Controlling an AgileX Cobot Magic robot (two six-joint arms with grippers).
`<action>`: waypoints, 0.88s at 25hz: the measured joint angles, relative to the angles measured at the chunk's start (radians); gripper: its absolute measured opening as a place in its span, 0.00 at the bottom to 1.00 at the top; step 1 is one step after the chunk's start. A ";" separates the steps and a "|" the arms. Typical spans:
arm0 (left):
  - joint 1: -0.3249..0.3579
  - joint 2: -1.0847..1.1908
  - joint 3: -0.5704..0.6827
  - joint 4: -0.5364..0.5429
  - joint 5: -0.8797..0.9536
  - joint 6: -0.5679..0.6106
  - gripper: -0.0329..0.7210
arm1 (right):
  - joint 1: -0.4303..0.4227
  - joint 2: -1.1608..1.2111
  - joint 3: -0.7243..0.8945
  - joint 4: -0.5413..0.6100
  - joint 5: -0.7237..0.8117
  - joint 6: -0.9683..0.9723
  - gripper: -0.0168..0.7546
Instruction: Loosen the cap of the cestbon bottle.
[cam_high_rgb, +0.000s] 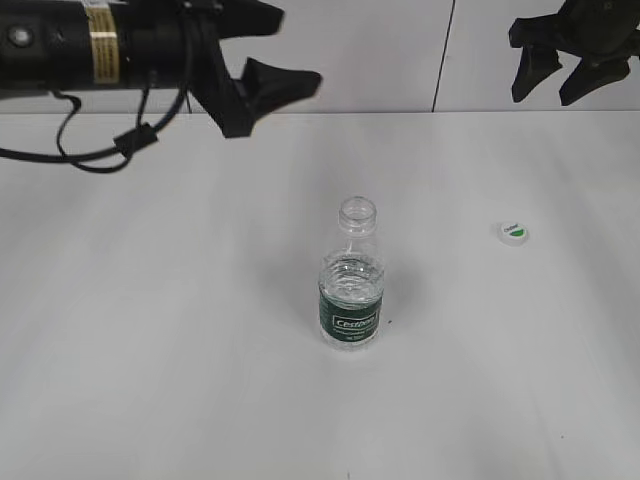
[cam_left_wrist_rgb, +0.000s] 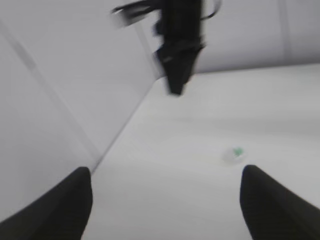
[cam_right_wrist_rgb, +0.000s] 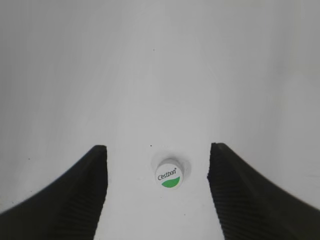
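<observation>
The cestbon bottle (cam_high_rgb: 351, 290) stands upright in the middle of the white table, clear with a dark green label band, and its neck is bare and open. The cap (cam_high_rgb: 514, 233) lies apart on the table to the bottle's right, white with a green patch. High at the back right, my right gripper (cam_high_rgb: 550, 90) hangs open; in the right wrist view the cap (cam_right_wrist_rgb: 169, 174) lies on the table below, between the spread fingers (cam_right_wrist_rgb: 159, 150), touching neither. My left gripper (cam_high_rgb: 295, 50) is raised at the back left, open and empty. Its wrist view shows the cap (cam_left_wrist_rgb: 234, 154) blurred, far off.
A white wall with a dark vertical seam (cam_high_rgb: 444, 55) backs the table. A black cable (cam_high_rgb: 90, 150) loops under the left arm. The right arm's gripper (cam_left_wrist_rgb: 177, 60) shows blurred at the top of the left wrist view. The table (cam_high_rgb: 150, 350) is bare white around the bottle.
</observation>
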 joint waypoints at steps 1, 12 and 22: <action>0.009 -0.027 0.000 -0.005 0.105 0.000 0.77 | 0.000 0.000 0.000 0.000 0.000 0.000 0.65; 0.024 -0.081 -0.057 -0.406 1.295 0.024 0.76 | 0.000 -0.002 0.000 0.013 0.057 0.000 0.65; 0.021 -0.078 -0.126 -1.047 1.469 0.299 0.57 | 0.000 -0.003 0.000 -0.007 0.102 0.000 0.65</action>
